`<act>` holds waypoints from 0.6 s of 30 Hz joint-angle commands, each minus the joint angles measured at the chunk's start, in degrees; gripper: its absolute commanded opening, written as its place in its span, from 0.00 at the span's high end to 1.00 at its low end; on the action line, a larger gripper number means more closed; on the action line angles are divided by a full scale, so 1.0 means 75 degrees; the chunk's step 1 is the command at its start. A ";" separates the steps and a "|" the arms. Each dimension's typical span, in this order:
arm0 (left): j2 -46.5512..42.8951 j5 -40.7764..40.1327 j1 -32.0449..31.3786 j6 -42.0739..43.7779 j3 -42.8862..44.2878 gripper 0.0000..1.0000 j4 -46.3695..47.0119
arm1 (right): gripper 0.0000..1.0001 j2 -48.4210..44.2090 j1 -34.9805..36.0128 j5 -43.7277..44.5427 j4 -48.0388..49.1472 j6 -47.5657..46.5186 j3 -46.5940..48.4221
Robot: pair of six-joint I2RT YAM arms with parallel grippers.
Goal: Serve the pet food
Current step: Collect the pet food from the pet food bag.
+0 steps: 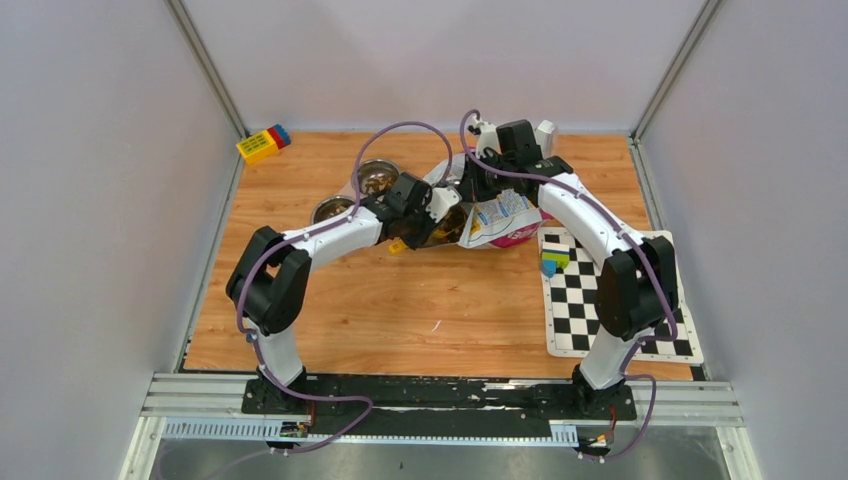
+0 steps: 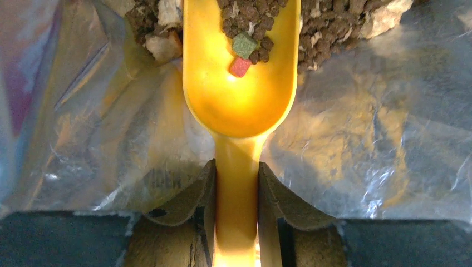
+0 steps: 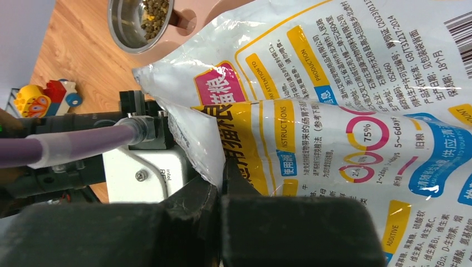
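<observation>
Wooden table [image 1: 400, 320], far centre: the right gripper [image 3: 222, 183] pinches the bag [image 3: 334, 111] edge, holding the bag open. The left gripper [image 2: 236, 183] clamps the scoop [image 2: 239, 100], dug into kibble [image 2: 250, 22] inside the bag. Tilting the scoop on withdrawal could spill kibble short of the bowl [image 3: 123, 25], far left.

Left arm [image 1: 330, 238]: white shell links, black joint housings. Right arm [image 1: 585, 210]: same finish. Purple sheathed cable [image 1: 405, 123] loops along each arm and ends in a clear sleeve. Black base plate [image 1: 440, 395] spans both mounts. White wrist housing [image 3: 125, 186] carries one cross-head screw [image 3: 142, 176]. Left tool [image 2: 237, 214]: fingers [image 2: 189, 203] black.
</observation>
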 commanded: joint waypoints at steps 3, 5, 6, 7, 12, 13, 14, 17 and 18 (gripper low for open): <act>0.0166 0.0060 0.0314 -0.0813 -0.1072 1.00 0.1908 | 1.00 -0.0136 -0.0526 -0.0999 0.0141 0.0521 0.0216; 0.0248 0.0119 0.0313 -0.0965 -0.1136 1.00 0.2116 | 1.00 -0.0150 -0.0566 -0.1051 0.0141 0.0529 0.0235; 0.0253 0.0176 0.0326 -0.1071 -0.1176 1.00 0.2201 | 1.00 -0.0155 -0.0576 -0.1069 0.0138 0.0534 0.0250; 0.0221 0.0202 0.0340 -0.1126 -0.1257 1.00 0.2428 | 1.00 -0.0162 -0.0572 -0.1079 0.0138 0.0535 0.0262; -0.0272 0.0524 0.0464 -0.1539 -0.1773 1.00 0.3417 | 1.00 -0.0156 -0.0594 -0.1074 0.0135 0.0546 0.0275; -0.0342 0.0551 0.0479 -0.1577 -0.1907 1.00 0.3611 | 1.00 -0.0163 -0.0605 -0.1074 0.0139 0.0547 0.0271; -0.0467 0.0613 0.0499 -0.1634 -0.1960 1.00 0.3675 | 1.00 -0.0163 -0.0610 -0.1079 0.0141 0.0547 0.0271; -0.0714 0.0708 0.0542 -0.1729 -0.2153 1.00 0.3817 | 1.00 -0.0179 -0.0646 -0.1090 0.0141 0.0558 0.0273; -0.0865 0.0719 0.0559 -0.1736 -0.2183 1.00 0.3852 | 1.00 -0.0196 -0.0652 -0.1092 0.0131 0.0558 0.0280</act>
